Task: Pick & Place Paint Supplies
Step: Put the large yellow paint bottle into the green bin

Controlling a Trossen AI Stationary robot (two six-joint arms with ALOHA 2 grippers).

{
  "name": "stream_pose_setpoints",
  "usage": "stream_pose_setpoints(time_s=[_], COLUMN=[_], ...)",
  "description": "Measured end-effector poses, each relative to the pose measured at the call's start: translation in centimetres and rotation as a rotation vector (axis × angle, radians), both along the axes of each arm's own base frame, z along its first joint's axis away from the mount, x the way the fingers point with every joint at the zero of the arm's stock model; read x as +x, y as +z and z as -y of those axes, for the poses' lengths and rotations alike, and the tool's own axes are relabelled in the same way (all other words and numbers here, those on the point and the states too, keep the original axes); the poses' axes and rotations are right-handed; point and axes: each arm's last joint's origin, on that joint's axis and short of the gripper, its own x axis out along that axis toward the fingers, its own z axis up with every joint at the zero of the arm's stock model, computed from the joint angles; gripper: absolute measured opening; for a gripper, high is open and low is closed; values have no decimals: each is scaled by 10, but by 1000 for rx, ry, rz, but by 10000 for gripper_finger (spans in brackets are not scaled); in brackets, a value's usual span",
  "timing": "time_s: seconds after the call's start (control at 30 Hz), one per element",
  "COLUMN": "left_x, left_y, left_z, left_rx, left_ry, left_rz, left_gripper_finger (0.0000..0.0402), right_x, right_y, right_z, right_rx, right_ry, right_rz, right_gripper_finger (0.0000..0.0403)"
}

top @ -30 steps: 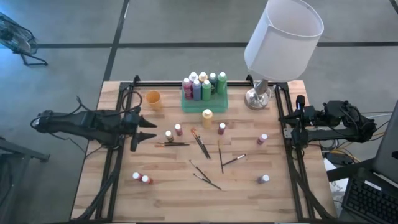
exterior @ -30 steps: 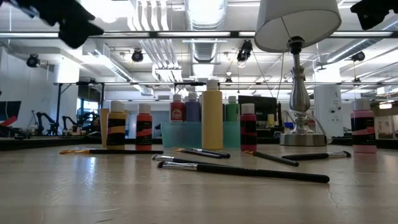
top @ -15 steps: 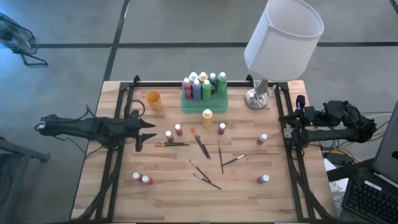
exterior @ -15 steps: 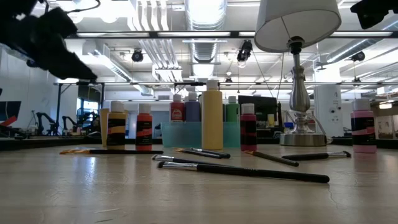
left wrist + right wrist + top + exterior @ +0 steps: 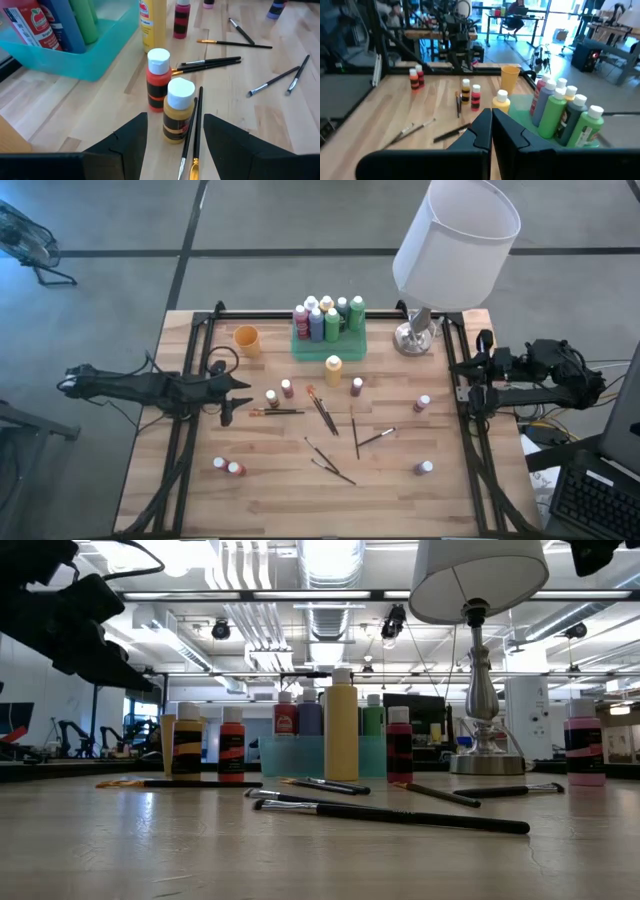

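Small paint bottles stand scattered on the wooden table; several more stand in the green tray [image 5: 345,347] at the far side. Thin dark brushes [image 5: 322,412] lie flat in the middle. My left gripper [image 5: 240,395] hangs open above the table's left part, touching nothing. Just ahead of its fingers stand an ochre bottle [image 5: 178,112] and a red bottle [image 5: 158,80], with two brushes [image 5: 192,130] lying beside the ochre one. My right gripper [image 5: 491,131] is shut and empty, held high at the table's right edge [image 5: 470,375].
An orange cup [image 5: 246,340] stands left of the tray and a yellow bottle [image 5: 333,368] in front of it. A lamp with a white shade [image 5: 455,245] stands at the far right. Two bottles [image 5: 225,467] stand near the front left, others at the right [image 5: 422,402].
My left gripper has come down toward the table and tipped further downward, staying open, with its fingers now nearer the ochre and red bottles. No bottle or brush has moved.
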Motion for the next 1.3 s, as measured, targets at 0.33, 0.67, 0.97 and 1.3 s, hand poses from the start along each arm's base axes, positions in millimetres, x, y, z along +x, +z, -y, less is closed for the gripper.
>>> stream_pose_setpoints(time_s=[0.33, 0.67, 0.97, 1.3], left_x=[0, 0, 0, 0], left_y=[0, 0, 0, 0], left_z=[0, 0, 0, 0], left_rx=[0, 0, 0, 0], left_ry=[0, 0, -1, -1], left_rz=[-1, -2, -2, -2], left_gripper_finger=[200, 200, 200, 200], right_x=[21, 71, 118, 168], right_y=[-17, -39, -48, -63], right_z=[-1, -3, -5, -4], right_rx=[93, 92, 94, 62], right_ry=[-14, -24, -34, -129], right_rz=[-31, -102, -171, -177], right_gripper_finger=[8, 16, 109, 221])
